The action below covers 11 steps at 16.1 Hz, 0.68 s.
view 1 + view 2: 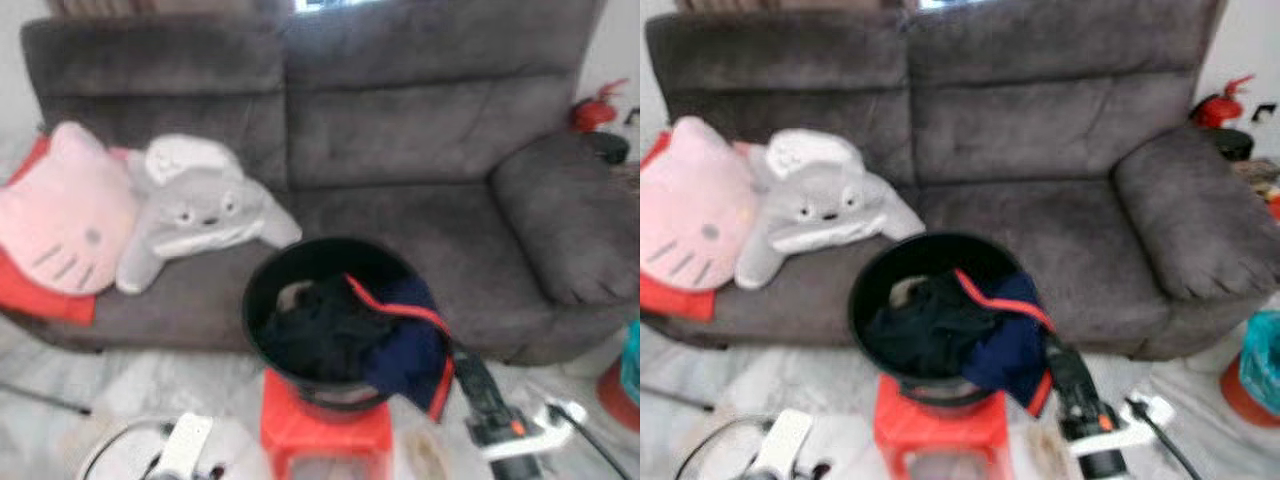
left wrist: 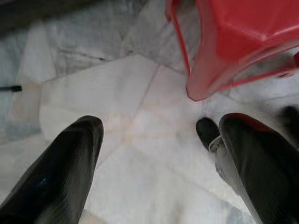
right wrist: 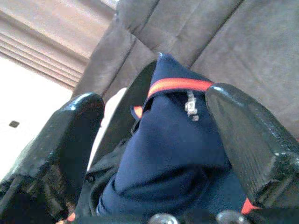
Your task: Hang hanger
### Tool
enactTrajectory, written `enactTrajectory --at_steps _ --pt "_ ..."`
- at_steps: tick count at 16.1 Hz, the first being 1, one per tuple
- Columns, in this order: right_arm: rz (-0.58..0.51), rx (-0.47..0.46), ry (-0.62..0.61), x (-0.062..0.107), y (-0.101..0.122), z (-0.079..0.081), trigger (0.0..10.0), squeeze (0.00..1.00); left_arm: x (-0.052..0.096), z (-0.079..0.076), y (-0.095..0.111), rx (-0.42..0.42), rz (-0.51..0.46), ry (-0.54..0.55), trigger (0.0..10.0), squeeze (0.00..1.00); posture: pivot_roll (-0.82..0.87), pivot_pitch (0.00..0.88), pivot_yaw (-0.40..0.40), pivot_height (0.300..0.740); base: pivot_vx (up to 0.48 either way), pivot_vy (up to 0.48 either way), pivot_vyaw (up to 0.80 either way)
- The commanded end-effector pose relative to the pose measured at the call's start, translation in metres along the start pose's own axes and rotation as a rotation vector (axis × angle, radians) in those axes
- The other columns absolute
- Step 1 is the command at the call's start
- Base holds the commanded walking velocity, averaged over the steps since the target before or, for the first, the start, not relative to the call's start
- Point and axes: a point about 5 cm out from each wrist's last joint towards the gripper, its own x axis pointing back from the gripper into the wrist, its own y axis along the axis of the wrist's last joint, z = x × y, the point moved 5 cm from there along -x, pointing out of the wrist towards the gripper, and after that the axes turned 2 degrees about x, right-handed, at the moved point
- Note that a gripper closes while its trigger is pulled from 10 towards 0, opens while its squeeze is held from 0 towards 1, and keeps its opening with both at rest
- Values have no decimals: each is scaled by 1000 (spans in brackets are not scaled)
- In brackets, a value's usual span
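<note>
A black bucket (image 1: 300, 252) full of dark clothes stands on a red stool (image 1: 325, 432) in front of the sofa. A navy garment with a red stripe and a zip (image 1: 412, 352) hangs over the bucket's right rim. My right gripper (image 3: 154, 126) reaches up at that rim from the lower right, open, with the navy garment (image 3: 173, 140) lying between its two fingers (image 3: 70, 140). My left gripper (image 2: 159, 135) hangs low and open above the pale floor, close to a leg of the red stool (image 2: 224, 51).
A dark grey sofa (image 1: 420, 130) spans the back, carrying a pink cat cushion (image 1: 60, 210) and a grey plush toy (image 1: 195, 205). The white parts (image 1: 185, 442) and cables of my arms show above the marble floor. A red fire extinguisher (image 1: 595, 110) stands at the far right.
</note>
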Motion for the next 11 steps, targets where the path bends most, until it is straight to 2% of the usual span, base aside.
enactTrajectory --at_steps 1,7,10,11 --pt "-24 -67 -34 2 -14 1 10000 0 -1 0 3 -1 -3 0 10000 0 -205 0 96 740 0 0 0" --pt "29 -107 -55 0 -29 -7 10000 0 -1 5 7 -9 -16 4 10000 0 -204 0 101 740 0 0 0" --pt "103 -148 -161 7 -52 -28 10000 0 -1 6 13 -17 -32 -1 10000 0 -202 0 110 740 0 0 0" --pt "101 -162 -167 7 -56 -28 10000 0 -2 8 17 -22 -43 -1 10000 0 -198 0 115 740 0 0 0"
